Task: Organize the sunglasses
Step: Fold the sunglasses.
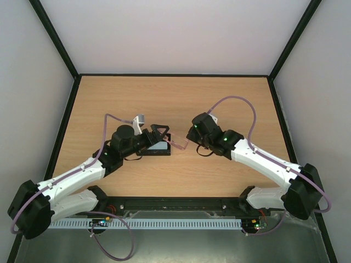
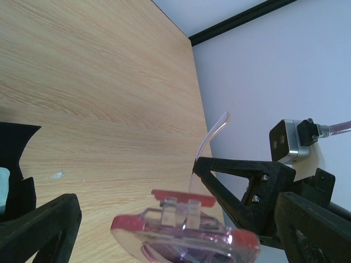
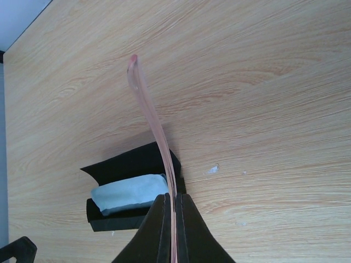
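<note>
Pinching right gripper (image 3: 174,201) jaws tight on one sunglasses (image 2: 186,241) arm, with left gripper (image 1: 160,133) jaws wide by the lenses, likely to fold it for the case (image 3: 131,161).

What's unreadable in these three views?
- Top external: the sunglasses are too small to tell whether they are folded or open, and the right gripper covers one end.
- Left wrist: the lenses are cut off by the bottom edge, and the black case by the left edge.
- Right wrist: only one temple shows, and the lenses lie out of frame below the gripper. The light blue cloth hides the case's inside.
</note>
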